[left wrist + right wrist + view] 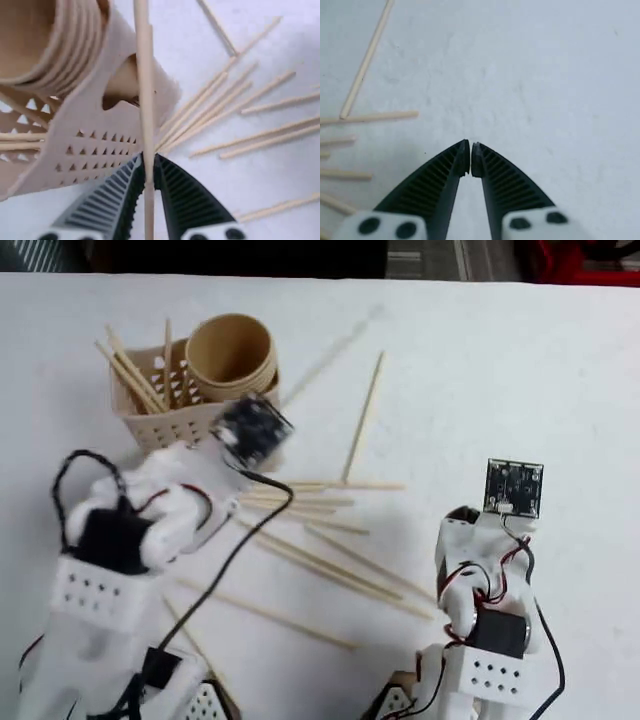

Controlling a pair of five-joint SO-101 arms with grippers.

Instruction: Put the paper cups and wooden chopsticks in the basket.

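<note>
One chopstick (144,75) lengthwise along left hand (149,164)

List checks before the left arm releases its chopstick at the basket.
1. left jaws shut on held chopstick: ok.
2. held chopstick's tip above basket opening: cannot tell; it crosses the basket wall.
3. paper cups stacked in basket: ok.
4. right jaws shut, empty, over the table: ok.
5. loose chopsticks off the table: not ok, many lie there.
</note>
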